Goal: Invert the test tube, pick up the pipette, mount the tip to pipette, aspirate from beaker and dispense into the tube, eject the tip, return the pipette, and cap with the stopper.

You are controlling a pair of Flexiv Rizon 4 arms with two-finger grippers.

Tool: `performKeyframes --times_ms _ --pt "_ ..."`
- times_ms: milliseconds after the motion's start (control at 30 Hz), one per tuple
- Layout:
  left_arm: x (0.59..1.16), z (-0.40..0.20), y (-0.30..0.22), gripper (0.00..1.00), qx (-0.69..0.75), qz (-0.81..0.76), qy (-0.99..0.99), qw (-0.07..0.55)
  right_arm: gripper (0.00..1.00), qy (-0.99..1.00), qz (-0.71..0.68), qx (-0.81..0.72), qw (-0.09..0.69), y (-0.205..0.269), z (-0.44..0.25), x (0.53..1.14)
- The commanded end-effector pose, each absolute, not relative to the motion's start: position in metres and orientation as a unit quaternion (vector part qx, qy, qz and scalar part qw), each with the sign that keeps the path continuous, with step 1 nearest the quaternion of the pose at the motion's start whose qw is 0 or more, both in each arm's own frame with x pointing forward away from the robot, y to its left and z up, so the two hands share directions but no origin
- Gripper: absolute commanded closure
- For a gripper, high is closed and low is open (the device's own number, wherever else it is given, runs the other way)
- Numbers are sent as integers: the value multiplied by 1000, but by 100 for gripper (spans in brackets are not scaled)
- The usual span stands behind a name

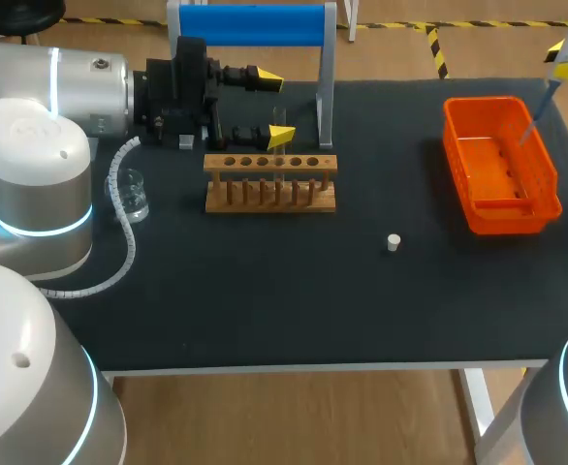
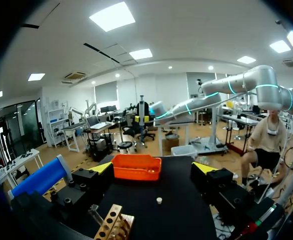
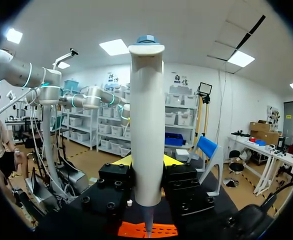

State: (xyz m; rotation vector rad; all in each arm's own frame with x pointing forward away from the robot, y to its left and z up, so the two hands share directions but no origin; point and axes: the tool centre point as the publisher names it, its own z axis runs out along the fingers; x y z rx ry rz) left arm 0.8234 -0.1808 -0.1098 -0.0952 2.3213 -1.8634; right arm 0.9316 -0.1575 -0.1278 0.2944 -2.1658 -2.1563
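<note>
The right claw (image 3: 146, 162) gripped the pipette (image 3: 146, 115) upright over the orange bin (image 1: 546, 174), seemingly to eject its tip there, while the left claw (image 1: 273, 107) stood wide open behind the wooden rack (image 1: 269, 197) holding the test tube (image 1: 279, 167), the stopper (image 1: 393, 242) lying on the bench (image 1: 265, 291).

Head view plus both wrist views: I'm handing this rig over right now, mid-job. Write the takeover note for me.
Left gripper: open and empty, just behind the wooden rack.
Right gripper: shut on the pipette, held upright with its lower end above the orange bin.
Things: a clear test tube seems to stand in the rack. The beaker is by the left arm. The stopper lies loose on the table.
Done: pipette picked up. I cannot tell whether liquid was dispensed or the tip ejected.
Left: confirm tip ejection, return the pipette, cap the tube.
</note>
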Motion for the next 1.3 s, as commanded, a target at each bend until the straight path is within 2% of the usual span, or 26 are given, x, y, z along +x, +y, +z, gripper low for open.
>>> performKeyframes --times_ms 33,433,933,1300 --pt "823 -110 -181 0 -32 -624 777 82 100 -706 -701 98 37 -159 -128 933" --pt "825 -110 -184 0 -34 -627 774 84 100 -706 -701 98 37 -159 -128 933" --pt "853 -80 -279 0 -94 -614 780 82 100 -706 -701 98 37 -159 -128 933" --pt "883 -44 -351 0 -87 -607 786 76 100 -706 -701 98 37 -159 -128 933"
